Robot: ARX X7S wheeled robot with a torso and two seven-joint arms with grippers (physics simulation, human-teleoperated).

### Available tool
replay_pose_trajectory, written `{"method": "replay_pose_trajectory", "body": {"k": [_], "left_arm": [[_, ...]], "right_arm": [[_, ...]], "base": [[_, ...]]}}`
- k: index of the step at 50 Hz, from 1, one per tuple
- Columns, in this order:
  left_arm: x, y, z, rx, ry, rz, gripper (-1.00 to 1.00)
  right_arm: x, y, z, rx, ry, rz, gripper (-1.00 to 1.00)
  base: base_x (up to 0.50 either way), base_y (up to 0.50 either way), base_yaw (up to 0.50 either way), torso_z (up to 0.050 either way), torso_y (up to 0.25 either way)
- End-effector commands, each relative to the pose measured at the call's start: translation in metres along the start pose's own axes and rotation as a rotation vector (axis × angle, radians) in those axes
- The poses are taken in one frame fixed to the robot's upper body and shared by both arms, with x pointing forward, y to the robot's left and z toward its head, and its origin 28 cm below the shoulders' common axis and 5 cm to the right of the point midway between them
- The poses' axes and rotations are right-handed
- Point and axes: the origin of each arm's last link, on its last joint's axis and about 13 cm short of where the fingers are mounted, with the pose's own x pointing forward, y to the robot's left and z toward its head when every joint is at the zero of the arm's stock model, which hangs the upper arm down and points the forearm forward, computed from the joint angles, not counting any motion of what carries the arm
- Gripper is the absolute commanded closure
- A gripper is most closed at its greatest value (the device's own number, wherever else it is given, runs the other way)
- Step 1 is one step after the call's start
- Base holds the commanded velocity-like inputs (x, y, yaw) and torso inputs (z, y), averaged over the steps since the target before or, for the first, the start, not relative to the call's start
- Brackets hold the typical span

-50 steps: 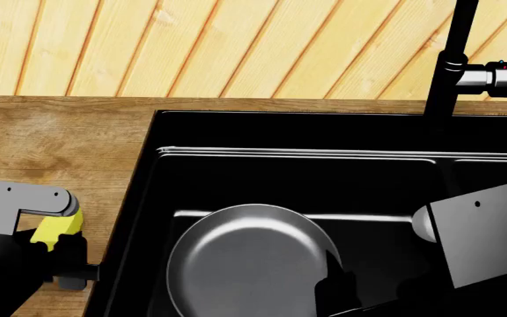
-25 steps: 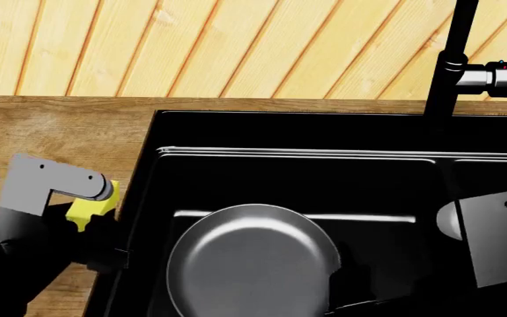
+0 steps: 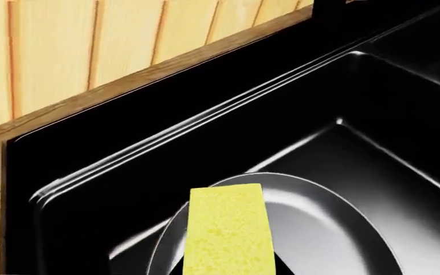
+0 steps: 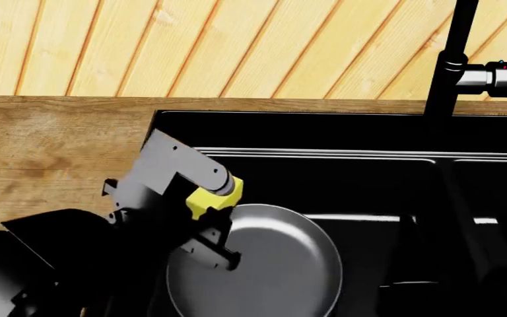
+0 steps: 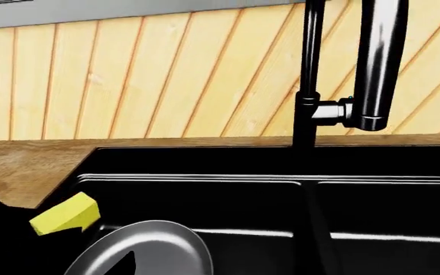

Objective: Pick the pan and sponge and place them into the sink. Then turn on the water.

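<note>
Sponge (image 4: 209,199) sits pinched in the left hand (image 4: 202,201), held over the far left rim of the pan (image 4: 258,264), left of centre in the head view. That pan already lies flat in the left basin of the sink (image 4: 289,132), its grey inside bare. The right hand is only a dark shape at the lower right of the head view, so its state cannot be told.

By my reading, the pan step is done and the sponge step is in hand. The next move calls for letting the sponge go so that it drops into the basin or onto the pan, then drawing the arm clear. After that the faucet (image 4: 451,59), at the upper right of the head view, needs its chrome lever body (image 4: 487,78) worked; no water runs from it yet.

Around the sink, the worktop (image 4: 51,152) is brown wood grain, showing at the left of the frame. Behind it stands a wall (image 4: 236,46) of pale slanted wooden planks.
</note>
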Motion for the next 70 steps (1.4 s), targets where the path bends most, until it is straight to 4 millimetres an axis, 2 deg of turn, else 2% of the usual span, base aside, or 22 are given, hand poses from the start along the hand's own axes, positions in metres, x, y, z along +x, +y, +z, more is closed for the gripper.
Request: {"method": "replay_pose_trajectory", "body": {"k": [1,7,12,25,31,32,41,45,50,59,63,70], "left_arm": [[0.038,-0.013,-0.003,0.08,0.08,-0.079,1.0],[0.052,-0.013,-0.018,0.097,0.128,-0.083,1.0],[0.059,-0.023,-0.028,0.107,0.16,-0.081,1.0],[0.06,-0.031,-0.041,0.1,0.206,-0.078,1.0],[0.06,-0.032,-0.036,0.097,0.2,-0.073,1.0],[0.059,-0.032,-0.035,0.097,0.2,-0.073,-1.0],[0.058,-0.034,-0.024,0.084,0.177,-0.083,-1.0],[0.048,-0.03,-0.016,0.067,0.139,-0.08,-1.0],[0.017,-0.012,0.0,-0.011,0.037,-0.033,-1.0],[-0.038,-0.012,0.008,-0.064,-0.103,0.07,-1.0],[-0.055,-0.011,0.008,-0.079,-0.141,0.109,-1.0],[-0.087,0.003,0.0,-0.134,-0.199,0.221,-1.0]], "right_arm": [[-0.015,-0.001,0.003,0.004,-0.031,-0.034,-1.0],[-0.017,0.0,0.006,0.0,-0.045,-0.035,-1.0],[-0.018,0.0,0.004,0.0,-0.048,-0.035,-1.0],[-0.016,0.0,-0.003,0.015,-0.041,-0.029,-1.0],[-0.014,0.0,-0.005,0.02,-0.036,-0.024,-1.0],[-0.014,0.0,-0.006,0.021,-0.037,-0.023,-1.0],[-0.012,0.001,-0.006,0.028,-0.038,-0.015,-1.0],[-0.01,0.001,-0.007,0.03,-0.036,-0.015,-1.0],[-0.008,0.0,-0.007,0.03,-0.059,-0.025,-1.0],[-0.001,0.001,-0.007,-0.006,-0.075,-0.054,-1.0],[0.0,0.001,-0.006,0.013,-0.092,-0.058,-1.0],[0.007,0.002,-0.009,-0.023,-0.103,-0.079,-1.0]], "base": [[0.0,0.0,0.0,0.0,0.0],[0.0,0.0,0.0,0.0,0.0],[0.0,0.0,0.0,0.0,0.0],[0.0,0.0,0.0,0.0,0.0],[0.0,0.0,0.0,0.0,0.0],[0.0,0.0,0.0,0.0,0.0],[0.0,0.0,0.0,0.0,0.0],[0.0,0.0,0.0,0.0,0.0],[0.0,0.0,0.0,0.0,0.0],[0.0,0.0,0.0,0.0,0.0],[0.0,0.0,0.0,0.0,0.0],[0.0,0.0,0.0,0.0,0.0]]}}
